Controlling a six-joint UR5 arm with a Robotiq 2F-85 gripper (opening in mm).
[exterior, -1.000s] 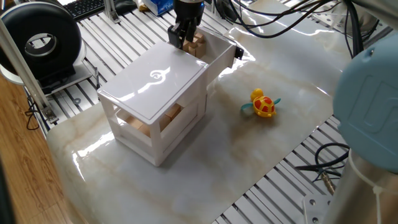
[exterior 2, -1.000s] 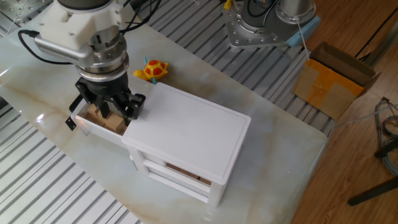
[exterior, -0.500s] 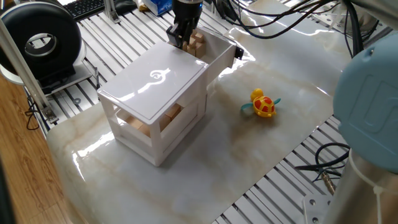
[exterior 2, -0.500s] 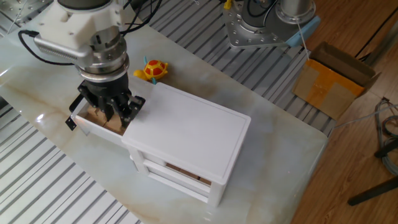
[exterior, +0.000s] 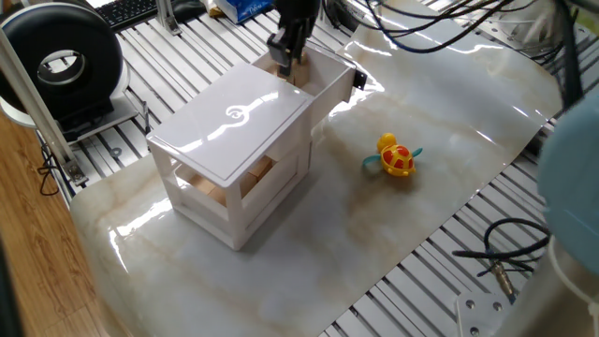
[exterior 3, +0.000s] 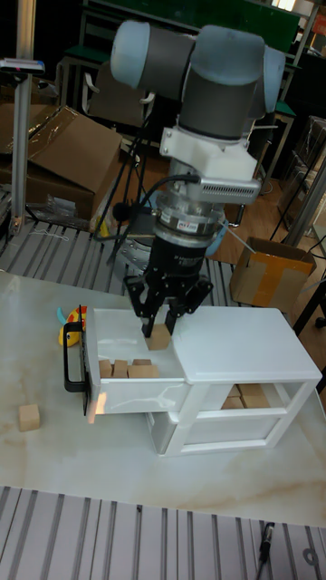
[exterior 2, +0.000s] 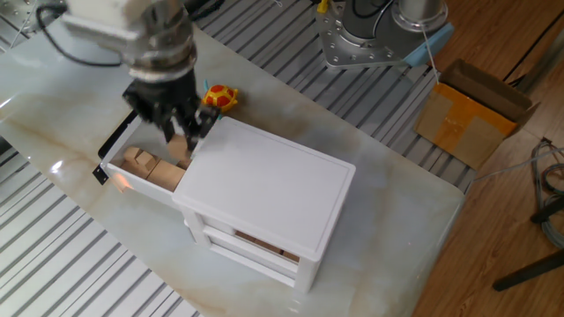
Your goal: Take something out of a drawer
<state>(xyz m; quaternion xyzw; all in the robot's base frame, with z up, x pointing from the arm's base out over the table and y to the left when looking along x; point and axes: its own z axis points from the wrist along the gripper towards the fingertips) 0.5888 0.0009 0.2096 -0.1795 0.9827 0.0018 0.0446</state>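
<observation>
Tool clamped on a wood cube, held between its fingers just above the open drawer.

Cube is looking like bare matt wood. Drawer and cabinet top are showing glossy white, prob. plastic. Table is reflecting glare, polished marble-look.

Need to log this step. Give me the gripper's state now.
Gripper: closed on a wooden cube, held above the open drawer.
</observation>
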